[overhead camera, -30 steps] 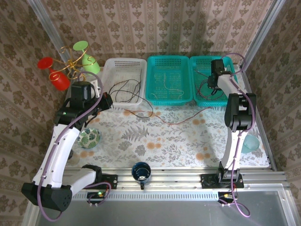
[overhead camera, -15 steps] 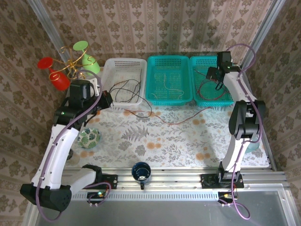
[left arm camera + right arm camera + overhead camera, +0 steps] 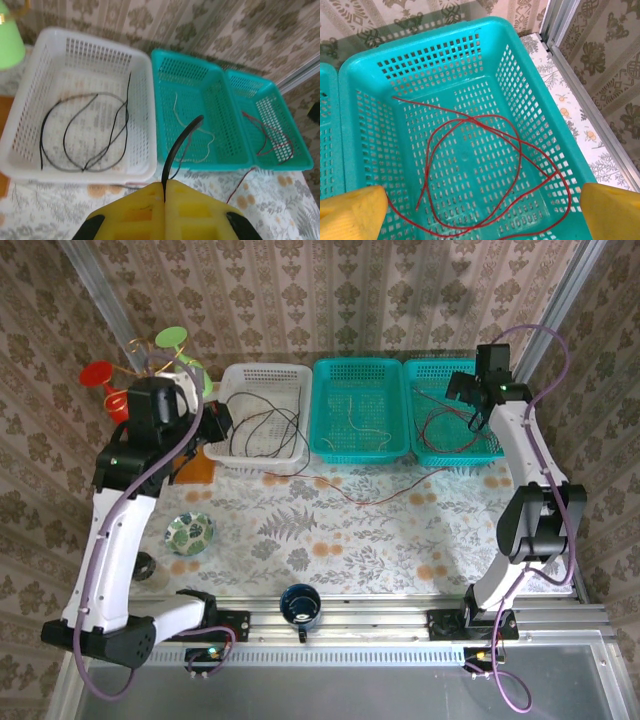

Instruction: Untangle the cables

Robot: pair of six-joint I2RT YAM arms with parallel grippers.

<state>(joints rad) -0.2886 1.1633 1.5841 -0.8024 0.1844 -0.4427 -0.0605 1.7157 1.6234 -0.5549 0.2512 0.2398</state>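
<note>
Now the left hand (image 3: 164, 191) has its yellow fingers pressed together, pinching a thin black cable (image 3: 181, 142) that arcs up in front of the middle teal plastic basket (image 3: 185, 56). More black wires (image 3: 127, 100) loop inside the white plastic basket (image 3: 95, 39), and a pale grey wire (image 3: 175, 105) lies in the middle one. The right hand (image 3: 480, 210) hangs spread wide above the right teal basket (image 3: 435, 37), where a thin red wire (image 3: 470, 120) coils. Another red wire (image 3: 365, 502) trails across the floral worktop (image 3: 300, 540).
</note>
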